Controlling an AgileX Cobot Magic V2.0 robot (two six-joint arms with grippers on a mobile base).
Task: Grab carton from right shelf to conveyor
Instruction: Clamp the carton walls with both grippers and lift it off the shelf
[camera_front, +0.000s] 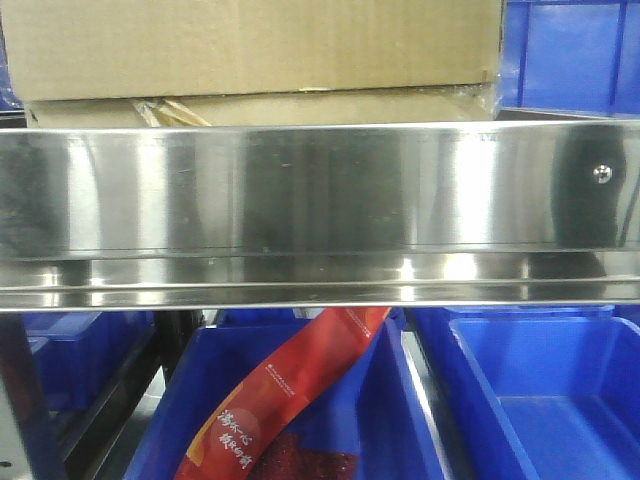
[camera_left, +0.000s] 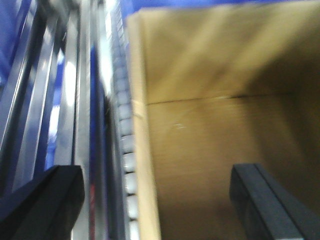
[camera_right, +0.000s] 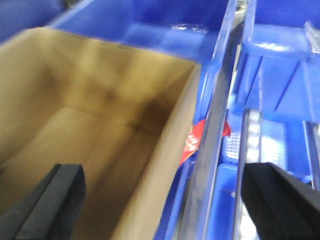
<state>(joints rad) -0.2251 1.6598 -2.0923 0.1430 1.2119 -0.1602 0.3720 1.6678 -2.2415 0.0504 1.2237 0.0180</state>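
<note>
The brown open-topped carton sits above a wide steel rail in the front view. In the left wrist view my left gripper is open and straddles the carton's left wall, with one finger outside by a row of white rollers and the other inside the box. In the right wrist view my right gripper is open and straddles the carton's right wall, with one finger inside and the other outside. I cannot tell whether the fingers touch the walls.
Blue plastic bins stand under the steel rail, one holding a red packet. More blue bins crowd the carton's right side and back, with a steel bar and the red packet below. Steel rails run left of the rollers.
</note>
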